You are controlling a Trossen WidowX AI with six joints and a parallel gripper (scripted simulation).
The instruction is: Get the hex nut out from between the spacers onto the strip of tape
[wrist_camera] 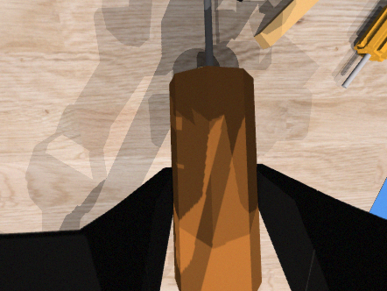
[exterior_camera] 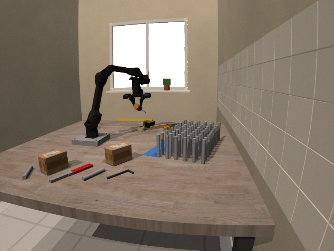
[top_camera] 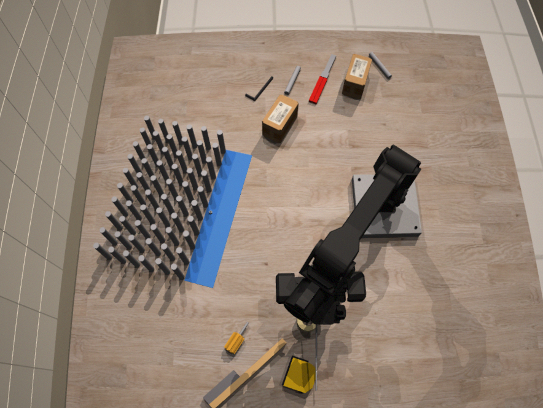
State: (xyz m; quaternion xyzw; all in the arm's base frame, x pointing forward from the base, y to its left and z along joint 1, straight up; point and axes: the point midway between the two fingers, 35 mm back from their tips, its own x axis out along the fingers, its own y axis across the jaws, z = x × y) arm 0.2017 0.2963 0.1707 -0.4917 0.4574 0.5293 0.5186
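My gripper (exterior_camera: 137, 103) is shut on the orange-brown handle of the hook pick (wrist_camera: 213, 175) and holds it high above the table's front part, far from the spacers. In the wrist view the black fingers sit on both sides of the handle, and the thin shaft (wrist_camera: 208, 31) points away. In the overhead view the shaft (top_camera: 315, 364) runs past a yellow object. The small grey hex nut (top_camera: 210, 211) lies on the blue tape strip (top_camera: 218, 219), near its spacer-side edge. The grey spacers (top_camera: 162, 197) stand upright in a grid left of the strip; they also show in the side view (exterior_camera: 189, 140).
A tape roll (top_camera: 306, 325) lies partly hidden under my gripper. A yellow object (top_camera: 299, 374), a yellow-handled screwdriver (top_camera: 235, 341) and a wooden stick (top_camera: 246, 373) lie near the front edge. Two cardboard boxes (top_camera: 279, 117) (top_camera: 357, 74), a hex key (top_camera: 260, 91), grey rods and a red-handled tool (top_camera: 321, 81) lie at the back.
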